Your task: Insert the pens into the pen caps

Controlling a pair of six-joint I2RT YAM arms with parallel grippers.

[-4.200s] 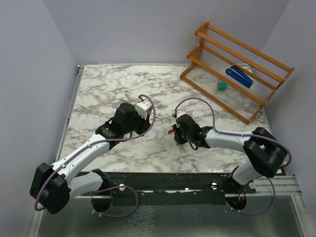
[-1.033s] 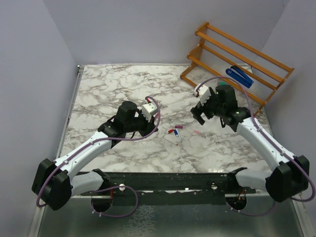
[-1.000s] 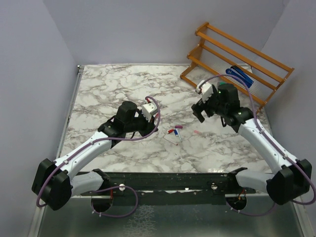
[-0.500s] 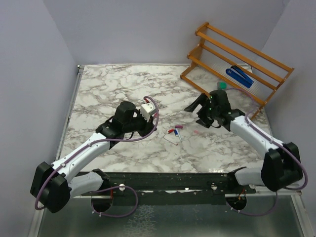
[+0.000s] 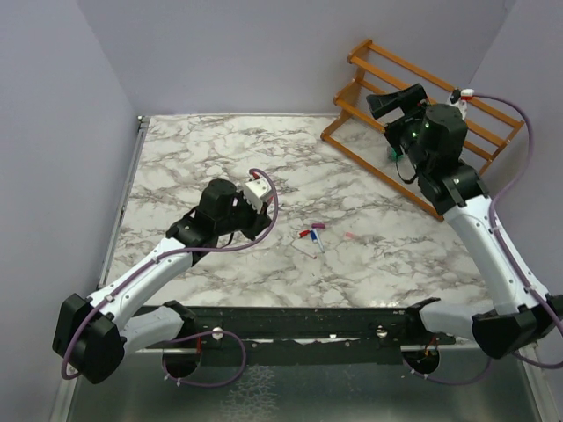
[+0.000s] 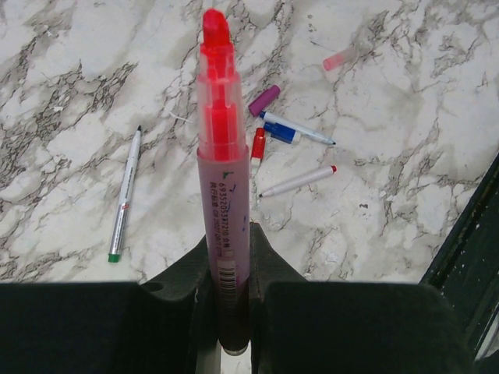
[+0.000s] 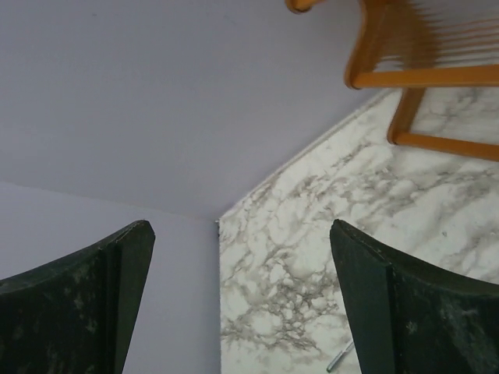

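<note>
A white marble-patterned table point(image 5: 193, 149) filled a booth of plain lavender walls point(image 5: 264, 53). One wooden rack point(image 5: 352, 155) stood in its far right corner. The right gripper point(image 7: 238, 234) hung high beside that rack, jaws spread wide on nothing. The left gripper point(image 6: 231, 257) pinched one red highlighter point(image 6: 222, 156) over mid-table. Its label carried a barcode and digits too small to read surely. On the marble lay three thin pens: a green-tipped pen point(image 6: 125, 204) off alone, a blue-ended pen point(image 6: 300, 129) and a red-tipped pen point(image 6: 296, 181). With them lay four short caps — a purple cap point(image 6: 264, 100), a red cap point(image 6: 258, 144), a blue cap, and a pale pink cap point(image 6: 339, 59) apart.
</note>
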